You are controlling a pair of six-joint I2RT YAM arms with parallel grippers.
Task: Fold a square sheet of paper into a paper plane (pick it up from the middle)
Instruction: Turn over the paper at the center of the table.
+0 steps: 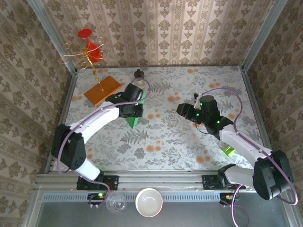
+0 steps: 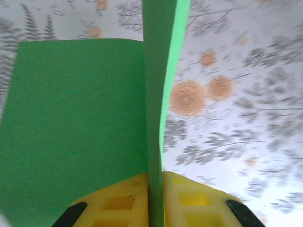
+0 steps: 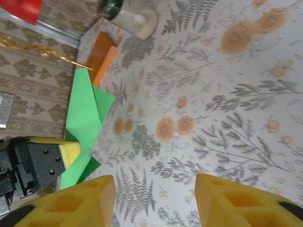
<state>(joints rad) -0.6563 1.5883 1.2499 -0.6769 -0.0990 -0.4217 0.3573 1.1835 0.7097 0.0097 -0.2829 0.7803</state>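
The square sheet of paper is bright green and folded, with one upright flap running lengthwise. My left gripper is shut on that flap, a yellow finger on each side. From above, the left gripper holds the paper over the table's middle left, its green point hanging toward me. In the right wrist view the folded sheet shows at the left with the left gripper's pad on it. My right gripper is open, apart from the paper, with only tablecloth between its fingers; from above the right gripper stands right of the sheet.
An orange-brown board lies at the back left, near a red and gold wire stand. A small jar stands behind the left gripper. A glossy lime-green object lies beside the right arm. A bowl and glass sit below the table edge.
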